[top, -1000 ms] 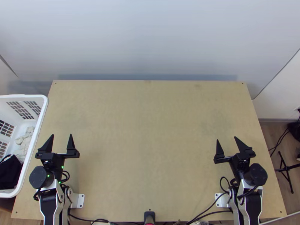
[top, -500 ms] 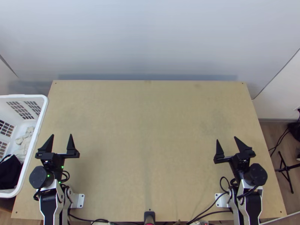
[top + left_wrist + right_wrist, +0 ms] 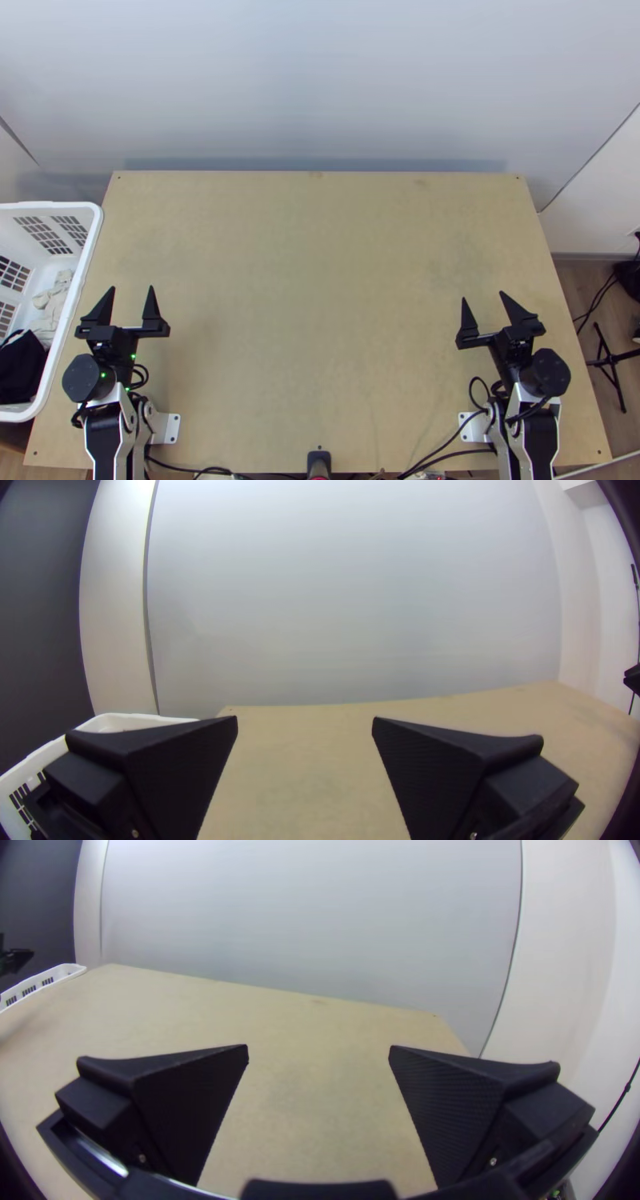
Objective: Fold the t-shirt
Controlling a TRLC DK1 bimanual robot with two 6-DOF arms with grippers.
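And the table [image 3: 304,280] is backed by a wall [image 3: 304,80], flanked left by a basket [image 3: 48,205], cloths [image 3: 20,368] held inside.

In the top view, the edge cuts off the basket [image 3: 48,206], and the black cloth [image 3: 20,364] in it. The pale cloth [image 3: 54,304] is bunched up, so I can't tell what it is. Both arms [image 3: 538,448] run off the bottom. A black thing [image 3: 628,280] gets cut off on the right. In the left wrist view, the left gripper [image 3: 132,288] hides part of the basket.
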